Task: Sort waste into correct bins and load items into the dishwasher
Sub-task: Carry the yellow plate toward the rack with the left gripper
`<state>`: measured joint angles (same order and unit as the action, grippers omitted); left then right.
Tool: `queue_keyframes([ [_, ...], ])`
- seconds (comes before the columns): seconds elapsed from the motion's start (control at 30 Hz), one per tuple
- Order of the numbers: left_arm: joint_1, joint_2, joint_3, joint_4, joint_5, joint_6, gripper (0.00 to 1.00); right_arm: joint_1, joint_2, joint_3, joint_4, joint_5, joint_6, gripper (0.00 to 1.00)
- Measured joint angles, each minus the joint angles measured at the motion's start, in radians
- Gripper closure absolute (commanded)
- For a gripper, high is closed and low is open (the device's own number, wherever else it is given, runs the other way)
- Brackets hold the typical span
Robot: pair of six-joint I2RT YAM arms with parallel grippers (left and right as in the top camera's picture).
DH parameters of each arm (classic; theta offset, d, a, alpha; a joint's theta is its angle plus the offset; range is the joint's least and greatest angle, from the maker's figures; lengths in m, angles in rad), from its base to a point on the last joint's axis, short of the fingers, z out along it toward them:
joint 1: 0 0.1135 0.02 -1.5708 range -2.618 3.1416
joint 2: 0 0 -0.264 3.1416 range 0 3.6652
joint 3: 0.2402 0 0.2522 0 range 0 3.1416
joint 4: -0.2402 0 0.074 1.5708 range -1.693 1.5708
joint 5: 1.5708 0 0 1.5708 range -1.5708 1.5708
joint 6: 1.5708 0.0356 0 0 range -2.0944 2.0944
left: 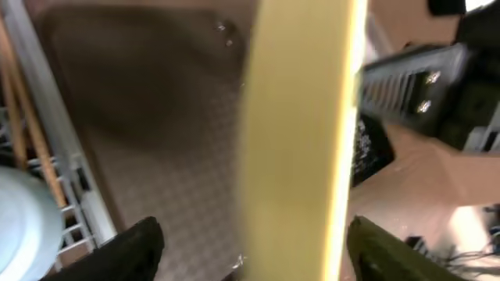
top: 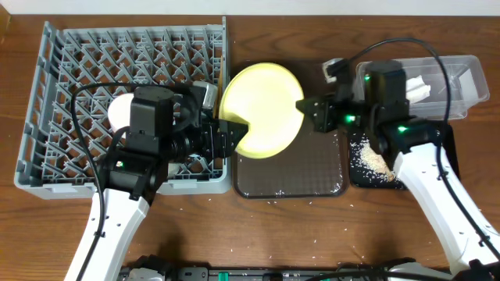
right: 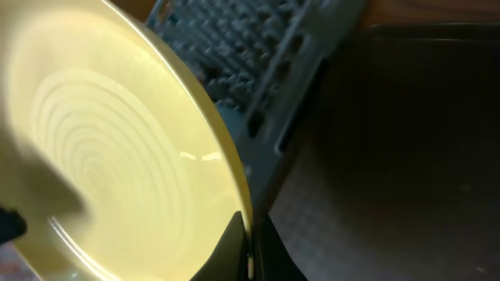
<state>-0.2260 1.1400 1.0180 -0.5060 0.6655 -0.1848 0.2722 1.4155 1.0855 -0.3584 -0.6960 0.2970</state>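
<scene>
Right pincer (right: 250,254) pinches the plate (top: 262,109) rim. Left pincer (left: 254,242), spread, straddles its blurred edge; overhead hides both grips.

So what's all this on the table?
brown tray: one, brown, centre
plate: one, yellow, tilted above it
rack: one, grey, left
white bowl: one, white, in rack
chopsticks: two, wooden, in rack
blue bowl: one, pale blue, beside chopsticks
tub: one, clear, far right
paper: one, white, in tub
black tray: one, black, right
rice: scattered, whitish, in black tray
left gripper: one, black, astride plate's rim
right gripper: one, black, clamping plate's rim
</scene>
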Motion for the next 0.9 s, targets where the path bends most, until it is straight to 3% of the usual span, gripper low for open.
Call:
queue_keyframes([
  [0.07, 0.000, 0.000, 0.000, 0.003, 0.015, -0.013, 0.92, 0.034, 0.000, 0.000, 0.009, -0.007, -0.017, 0.99],
  [0.1, 0.000, 0.000, 0.000, 0.002, 0.020, -0.017, 0.92, 0.049, 0.000, 0.000, 0.013, -0.006, -0.021, 0.93],
  [0.2, 0.000, -0.001, 0.000, 0.005, 0.001, -0.022, 0.92, 0.051, 0.000, 0.000, 0.019, -0.002, -0.031, 0.37],
  [0.27, -0.004, -0.001, 0.000, -0.013, -0.082, -0.013, 0.92, 0.051, 0.000, 0.000, 0.019, 0.000, -0.035, 0.13],
  [0.3, -0.004, -0.001, 0.000, -0.020, -0.141, -0.001, 0.93, 0.050, 0.000, 0.000, 0.014, 0.005, -0.037, 0.06],
  [0.47, -0.005, 0.000, 0.049, -0.042, -0.470, 0.080, 0.93, 0.040, 0.000, 0.000, -0.053, 0.076, -0.044, 0.01],
  [0.63, -0.004, 0.013, 0.108, 0.061, -0.839, 0.201, 0.93, 0.040, 0.000, 0.000, -0.113, 0.185, -0.045, 0.01],
  [0.9, -0.004, 0.344, 0.112, 0.124, -1.184, 0.325, 0.93, 0.040, 0.000, 0.000, -0.124, 0.234, -0.045, 0.01],
])
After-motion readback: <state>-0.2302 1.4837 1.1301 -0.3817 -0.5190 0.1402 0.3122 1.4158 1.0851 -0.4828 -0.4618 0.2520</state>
